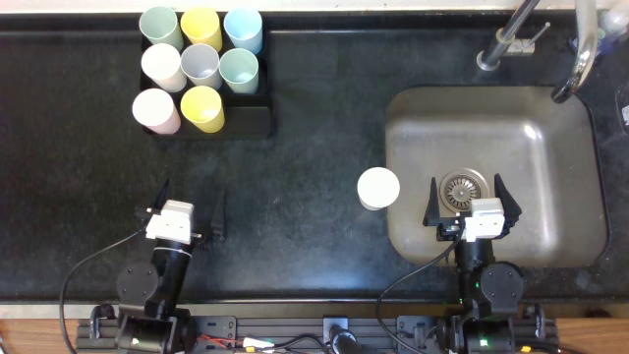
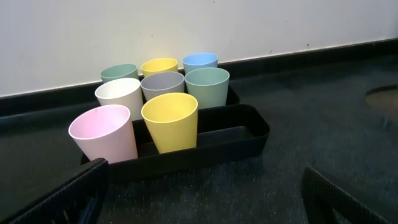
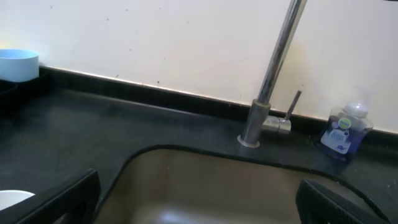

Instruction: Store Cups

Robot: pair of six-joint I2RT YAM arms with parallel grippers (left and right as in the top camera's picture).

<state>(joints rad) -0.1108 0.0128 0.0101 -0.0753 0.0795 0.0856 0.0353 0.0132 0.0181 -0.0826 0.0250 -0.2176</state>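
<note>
Left gripper: fingers spread wide, holding nothing; tray of cups ahead of them.
Right gripper: fingers wide apart, empty, above sink; white cup near left finger.

No readable text. Only print: a blue-and-white label with a green patch on the soap bottle, which stands on the tabletop near the faucet base, by the wall. Characters too small to make out. The cups have plain single-colour sides.
</note>
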